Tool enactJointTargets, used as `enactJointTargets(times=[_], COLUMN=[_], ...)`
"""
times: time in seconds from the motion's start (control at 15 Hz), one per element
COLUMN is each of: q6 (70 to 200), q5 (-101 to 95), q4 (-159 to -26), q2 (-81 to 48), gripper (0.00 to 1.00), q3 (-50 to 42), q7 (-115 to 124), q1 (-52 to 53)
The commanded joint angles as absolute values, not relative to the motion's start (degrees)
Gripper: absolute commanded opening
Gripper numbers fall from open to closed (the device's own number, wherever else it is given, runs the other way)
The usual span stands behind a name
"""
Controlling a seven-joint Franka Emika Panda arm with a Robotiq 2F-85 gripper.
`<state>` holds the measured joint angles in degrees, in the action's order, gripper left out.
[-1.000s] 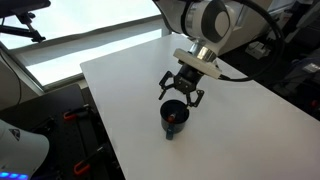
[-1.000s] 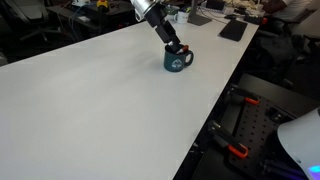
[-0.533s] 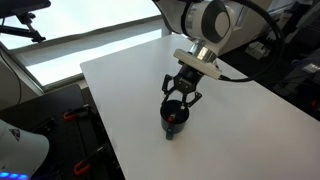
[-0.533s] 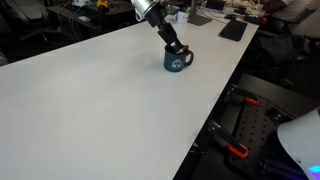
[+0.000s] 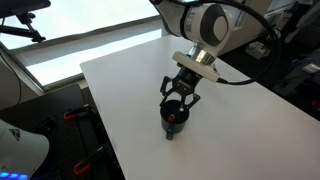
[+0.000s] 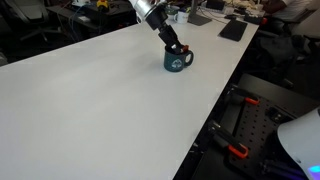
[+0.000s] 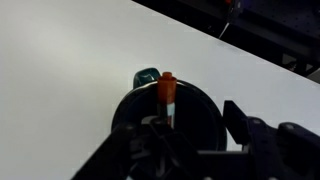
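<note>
A dark teal mug (image 5: 174,120) (image 6: 178,60) stands on the white table (image 5: 250,125) near one edge. An orange-red marker (image 7: 167,90) leans inside it against the rim by the handle, and its tip shows in an exterior view (image 5: 172,116). My gripper (image 5: 180,96) (image 6: 174,46) reaches down over the mug's top. In the wrist view my gripper (image 7: 170,135) straddles the mug's right wall: the right finger (image 7: 240,120) lies against the outside of the right wall, and the left finger is over the mug's opening, beside the marker. The jaws look part open on the mug.
The table's edge (image 6: 215,110) runs close to the mug, with black frames and orange clamps (image 6: 236,150) below it. A black flat object (image 6: 233,28) lies at the table's far corner. Wide bare tabletop (image 6: 90,110) stretches away from the mug.
The jaws have narrowed from wide open to part open. The mug, the marker and the arm have hardly moved.
</note>
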<state>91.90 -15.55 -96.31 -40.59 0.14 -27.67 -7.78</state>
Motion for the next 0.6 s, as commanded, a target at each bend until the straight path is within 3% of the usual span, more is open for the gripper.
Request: enactJointTargets(times=[0.0, 0.13, 0.2, 0.33, 0.4, 0.47, 0.53], q6=[91.7, 91.7, 91.6, 91.4, 91.4, 91.4, 91.3], q5=[-16.5, -16.6, -16.5, -16.5, -16.5, -16.5, -16.5], q4=[-96.7, -96.6, -96.5, -96.3, -96.3, -96.3, -96.3], q2=[-40.7, -41.1, -41.3, -41.7, -41.8, -41.8, -41.6], gripper=[0.72, 0.54, 0.54, 0.29, 0.33, 0.62, 0.59], q3=[0.0, 0.0, 0.0, 0.0, 0.0, 0.0, 0.0], q7=[-27.9, -28.2, -28.3, -28.5, -28.6, -28.4, -28.4], q1=[-7.7, -7.7, -7.8, -7.8, -7.9, -7.9, -7.9])
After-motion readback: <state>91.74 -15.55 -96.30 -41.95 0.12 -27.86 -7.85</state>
